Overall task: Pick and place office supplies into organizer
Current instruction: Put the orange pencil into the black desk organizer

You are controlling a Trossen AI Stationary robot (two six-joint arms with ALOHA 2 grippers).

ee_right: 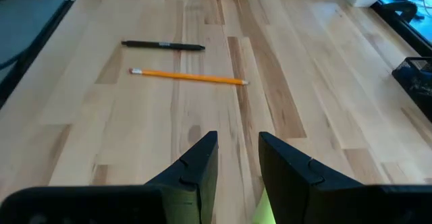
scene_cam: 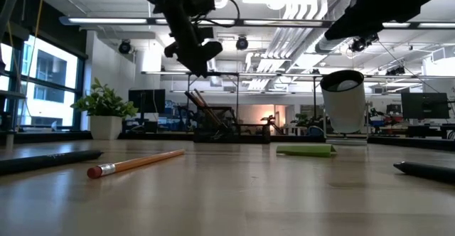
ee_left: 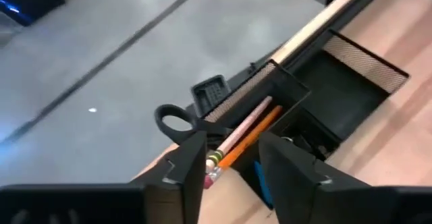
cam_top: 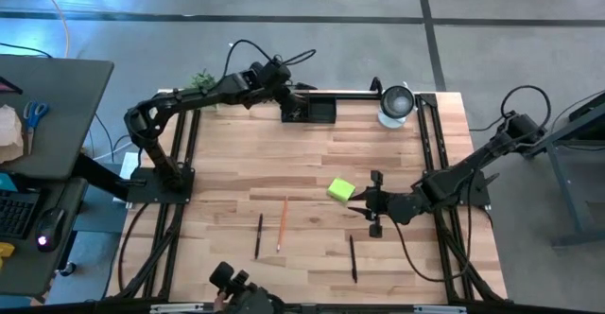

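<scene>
We hold the left gripper (ee_left: 233, 166), fingers open and empty, above the organizer (ee_left: 317, 92); descending carelessly could snag its pencils (ee_left: 246, 133) and scissors (ee_left: 177, 121).

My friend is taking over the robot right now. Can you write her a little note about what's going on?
Left hand: open, empty, hovering over the organizer at the table's far edge.
Right hand: open, empty, well above the table beside the green sticky-note pad.
Done: pencils, the black-handled scissors and something blue are in the organizer.
Left: the sticky-note pad, one orange pencil and two black pens, all still lying on the table.
</scene>
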